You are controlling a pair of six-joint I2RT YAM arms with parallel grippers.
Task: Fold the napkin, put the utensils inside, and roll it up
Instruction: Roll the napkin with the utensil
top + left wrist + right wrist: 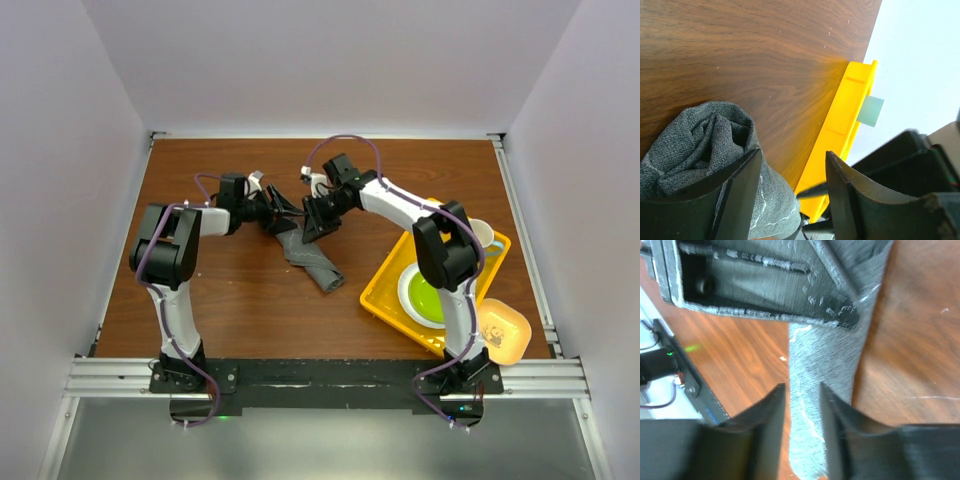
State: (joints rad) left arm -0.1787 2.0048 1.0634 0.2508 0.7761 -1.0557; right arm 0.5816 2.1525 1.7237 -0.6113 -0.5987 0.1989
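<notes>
The dark grey napkin (312, 262) lies rolled into a narrow bundle, slanting across the middle of the table. Both grippers meet at its far end. My left gripper (285, 220) is open; in its wrist view its left finger rests against the bunched napkin (700, 135), and the other finger stands apart from the cloth around the left gripper (794, 155). My right gripper (318, 222) hovers over the napkin strip (830, 370); the right gripper (802, 388) has a narrow gap between its fingers and the cloth's pale edge shows through it. The utensils are hidden.
A yellow tray (385, 290) sits at the right with a green plate (428, 298) and a mug (480, 235) in it. A small yellow bowl (503, 330) stands by the tray's near corner. The tray's edge (842, 120) shows beyond the left fingers.
</notes>
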